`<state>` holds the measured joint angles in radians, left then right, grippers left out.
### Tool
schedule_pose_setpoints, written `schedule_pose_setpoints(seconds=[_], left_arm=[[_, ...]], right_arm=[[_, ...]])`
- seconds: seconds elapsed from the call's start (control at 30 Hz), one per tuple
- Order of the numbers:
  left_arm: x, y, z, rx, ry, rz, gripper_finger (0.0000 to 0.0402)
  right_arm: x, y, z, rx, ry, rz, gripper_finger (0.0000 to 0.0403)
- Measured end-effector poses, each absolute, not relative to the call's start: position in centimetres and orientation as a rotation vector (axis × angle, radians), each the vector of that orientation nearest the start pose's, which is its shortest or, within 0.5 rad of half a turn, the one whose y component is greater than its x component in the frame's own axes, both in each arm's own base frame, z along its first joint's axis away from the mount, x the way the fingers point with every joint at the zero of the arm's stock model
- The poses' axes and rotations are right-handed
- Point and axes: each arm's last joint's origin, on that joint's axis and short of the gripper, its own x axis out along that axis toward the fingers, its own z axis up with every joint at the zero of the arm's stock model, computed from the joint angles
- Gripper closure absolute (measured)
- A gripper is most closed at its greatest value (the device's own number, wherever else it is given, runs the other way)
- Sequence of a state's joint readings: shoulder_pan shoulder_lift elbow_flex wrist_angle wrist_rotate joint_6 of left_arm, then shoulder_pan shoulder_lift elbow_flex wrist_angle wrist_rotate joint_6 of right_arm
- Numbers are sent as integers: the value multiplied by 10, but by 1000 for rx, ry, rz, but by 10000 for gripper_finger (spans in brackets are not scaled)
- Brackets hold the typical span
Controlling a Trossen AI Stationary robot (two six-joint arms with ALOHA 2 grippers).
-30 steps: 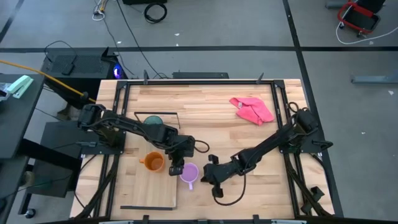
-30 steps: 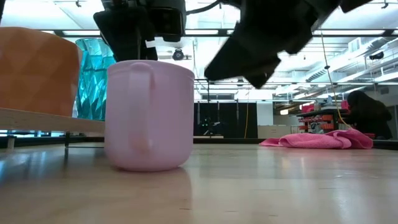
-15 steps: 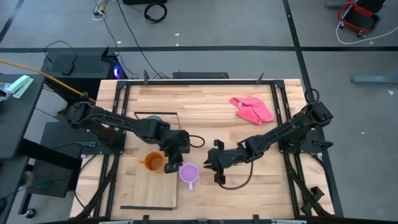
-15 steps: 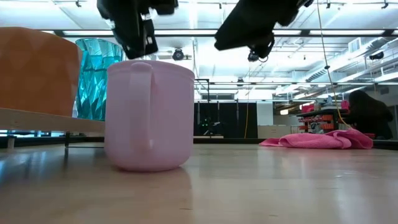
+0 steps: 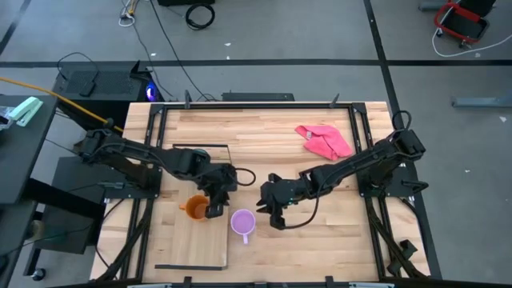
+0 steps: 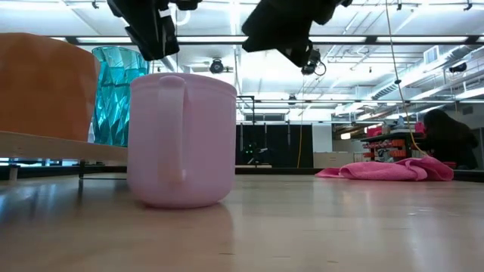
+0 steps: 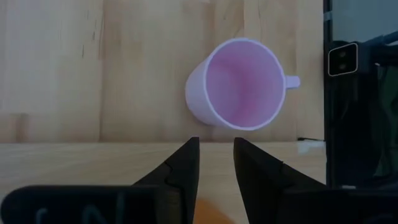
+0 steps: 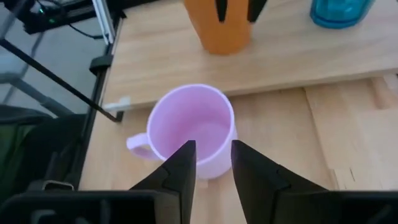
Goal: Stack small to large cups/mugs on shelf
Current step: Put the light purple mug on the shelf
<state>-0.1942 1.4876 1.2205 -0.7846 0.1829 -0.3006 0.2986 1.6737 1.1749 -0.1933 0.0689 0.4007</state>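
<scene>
The lilac mug (image 5: pixel 243 222) stands upright on its base on the table top, just right of the shelf board (image 5: pixel 192 250), with its handle toward the near edge. It also shows in the low view (image 6: pixel 181 140) and in both wrist views (image 7: pixel 242 84) (image 8: pixel 189 127). The orange mug (image 5: pixel 194 210) and the teal tumbler (image 5: pixel 198 153) stand on the shelf. My left gripper (image 5: pixel 214 210) hovers above the orange mug's right side, open and empty. My right gripper (image 5: pixel 262 210) hovers right of the lilac mug, open and empty.
A pink cloth (image 5: pixel 324 142) lies crumpled at the far right of the table. The shelf's thin black wire frame (image 5: pixel 210 146) stands by the tumbler. Bare table top lies between the lilac mug and the cloth.
My left gripper has gone up from beside the lilac mug and toward the table's left, over the orange mug. My right gripper has risen and drawn back from the lilac mug toward the far edge. The lilac mug has stayed where it was.
</scene>
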Motion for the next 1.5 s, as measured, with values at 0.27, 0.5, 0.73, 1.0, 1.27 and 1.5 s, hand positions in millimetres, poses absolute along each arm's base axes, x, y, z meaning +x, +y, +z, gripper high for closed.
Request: schedule_pose_setpoints(seconds=[0.27, 0.5, 0.73, 1.0, 1.27, 1.5], left_arm=[[291, -68, 277, -245, 1093, -204, 294], [290, -73, 277, -239, 1091, -220, 294], [289, -75, 276, -237, 1098, -222, 294], [289, -78, 276, -229, 1094, -230, 294], [290, -79, 277, -225, 1082, -234, 294], [290, -80, 277, -226, 1080, -235, 294]], right_arm=[[353, 103, 233, 259, 738, 65, 293], [364, 107, 221, 260, 763, 76, 293], [377, 111, 213, 239, 793, 79, 293], [377, 111, 207, 235, 816, 69, 293], [379, 112, 202, 232, 828, 67, 293], [379, 112, 203, 240, 814, 68, 293]])
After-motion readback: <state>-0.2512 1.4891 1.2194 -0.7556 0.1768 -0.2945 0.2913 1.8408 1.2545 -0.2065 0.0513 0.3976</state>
